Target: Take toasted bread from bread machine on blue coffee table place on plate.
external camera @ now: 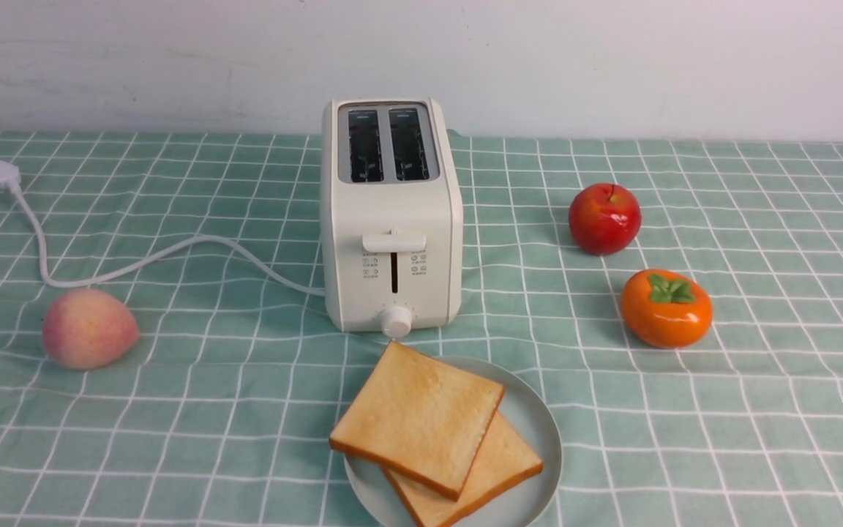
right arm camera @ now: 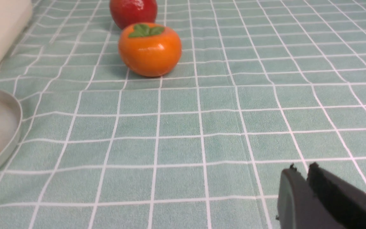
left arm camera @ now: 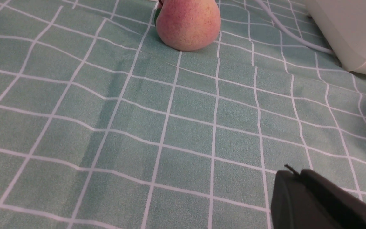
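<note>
- The bread machine [external camera: 391, 219] stands upright near the middle of the blue coffee table [external camera: 685, 410], and both its slots on top look dark, with no bread in them
- Its lever is at the top of the front slit, and the round knob is low on the front
- The white power cord [external camera: 136, 260] goes from the left side of the bread machine across the cloth, and its plug lies unplugged far to the left
- The plate [external camera: 538, 432] lies just in front of the bread machine, close to the near edge of the front view
- The toasted bread [external camera: 421, 417] lies on the plate as two slices; the upper one lies partly over the lower one and its left corner hangs a little over the rim
- A peach [external camera: 88, 328] lies at the left of the table, well apart from the plate
- A red apple [external camera: 604, 218] and an orange persimmon [external camera: 665, 307] are on the right side, near each other but not touching
- The left gripper [left arm camera: 292, 173] hangs over bare cloth, and its fingers look pressed together with nothing between
- The right gripper [right arm camera: 307, 168] is also over bare cloth, with the fingers together and holding nothing
</note>
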